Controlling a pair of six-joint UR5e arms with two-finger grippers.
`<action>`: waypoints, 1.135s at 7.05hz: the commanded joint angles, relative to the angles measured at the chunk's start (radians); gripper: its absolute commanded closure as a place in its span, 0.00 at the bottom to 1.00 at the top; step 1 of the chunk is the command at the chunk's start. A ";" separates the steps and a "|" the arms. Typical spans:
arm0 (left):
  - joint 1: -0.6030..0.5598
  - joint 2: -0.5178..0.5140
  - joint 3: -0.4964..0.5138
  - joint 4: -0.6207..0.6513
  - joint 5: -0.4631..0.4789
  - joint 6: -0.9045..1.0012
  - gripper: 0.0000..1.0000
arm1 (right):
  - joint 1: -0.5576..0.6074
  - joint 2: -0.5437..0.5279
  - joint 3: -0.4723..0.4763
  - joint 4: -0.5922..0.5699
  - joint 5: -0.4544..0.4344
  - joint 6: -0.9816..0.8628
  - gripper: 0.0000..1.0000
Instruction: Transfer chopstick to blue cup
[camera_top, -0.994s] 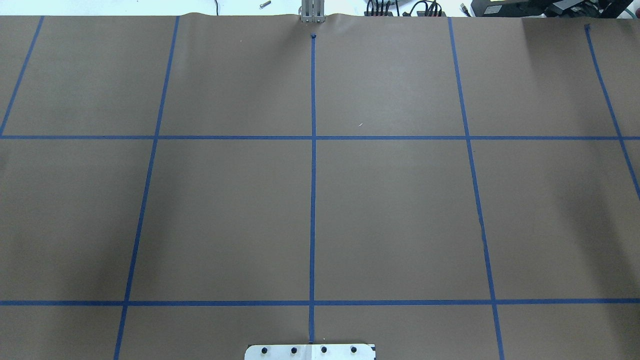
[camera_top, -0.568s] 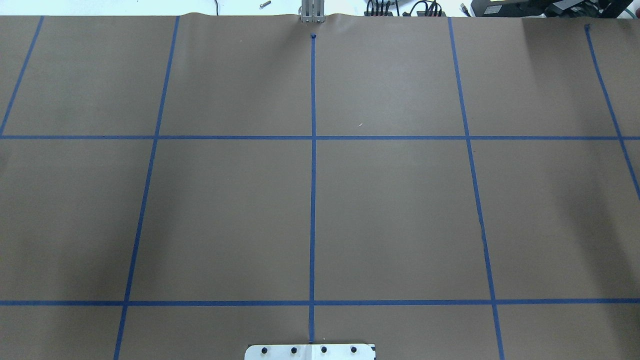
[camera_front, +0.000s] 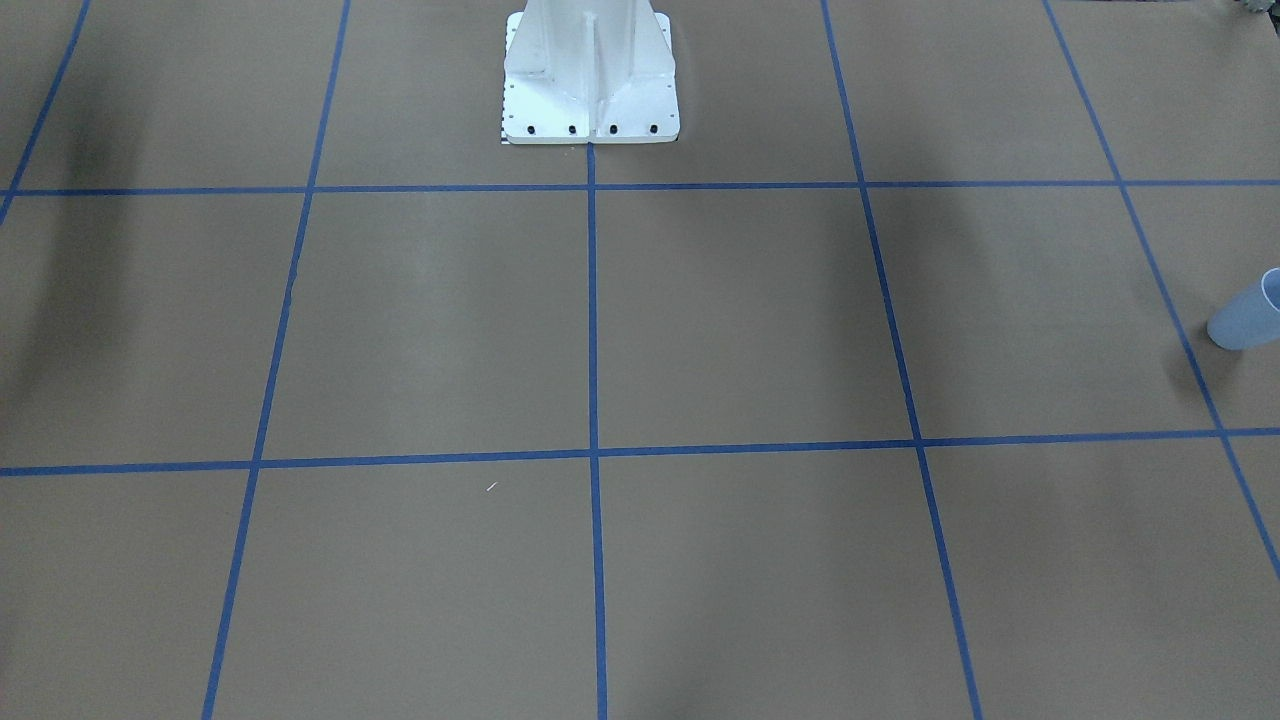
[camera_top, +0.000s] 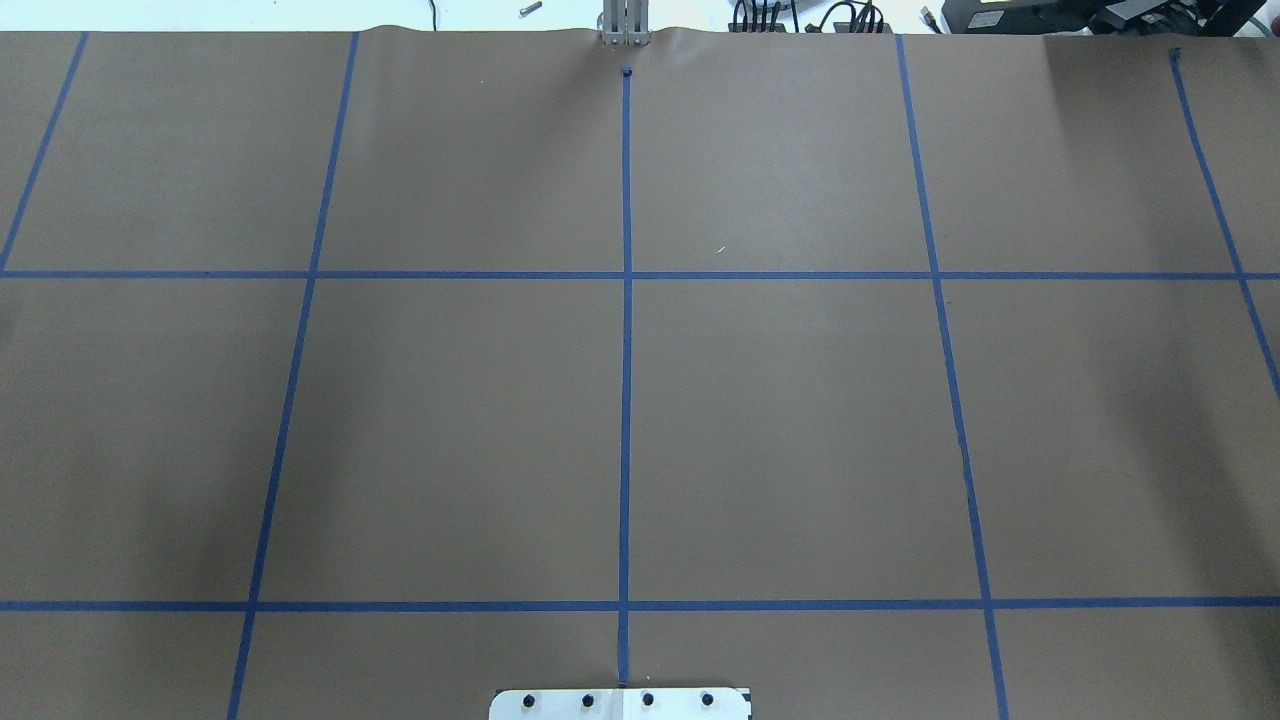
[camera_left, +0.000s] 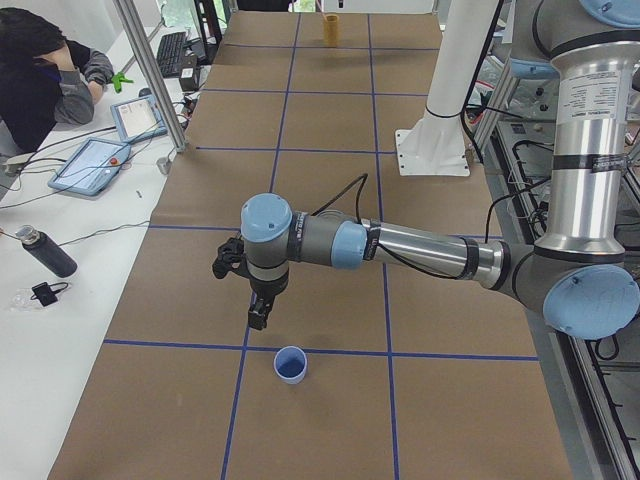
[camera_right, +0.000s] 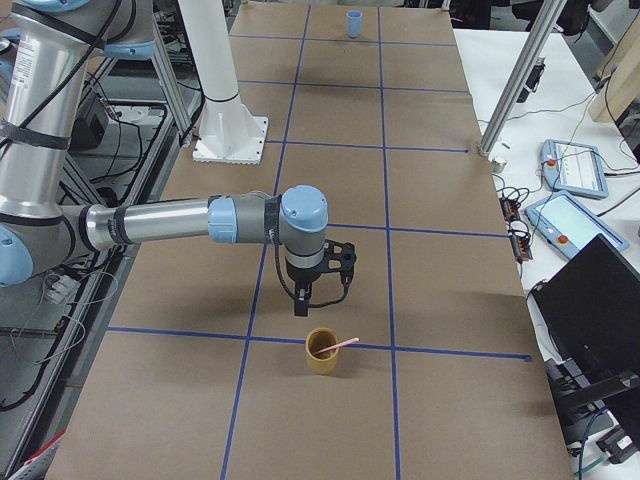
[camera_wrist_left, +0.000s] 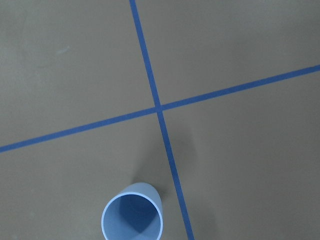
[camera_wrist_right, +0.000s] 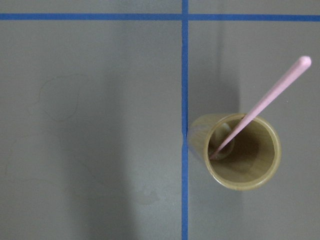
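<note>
Nothing has moved overhead since the earlier frames: the grid (camera_top: 626, 275) shows neither arm. Front: blue cup (camera_front: 1245, 318) at the frame's right edge, on my left. Left side: my left gripper (camera_left: 256, 312) hangs near that cup; I cannot tell its opening. Right side: my right gripper (camera_right: 305, 300), equally unreadable, hovers near the tan cup (camera_right: 321, 351) holding the chopstick (camera_right: 345, 344). Wrist views agree. Judged: pick not yet begun.

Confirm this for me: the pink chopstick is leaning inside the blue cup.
Not right. The pink chopstick is leaning inside the tan cup, as the right wrist-mounted view shows. The blue cup sits empty in the left wrist-mounted view.
</note>
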 joint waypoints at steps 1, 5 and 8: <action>-0.001 0.005 0.010 -0.134 0.001 -0.003 0.02 | 0.071 0.060 -0.002 0.000 -0.001 0.004 0.00; 0.001 -0.081 0.110 -0.246 -0.077 0.005 0.02 | 0.126 0.058 0.002 0.120 0.077 0.000 0.00; 0.009 -0.017 0.207 -0.367 -0.071 -0.003 0.02 | 0.075 0.061 0.016 0.139 0.073 0.122 0.00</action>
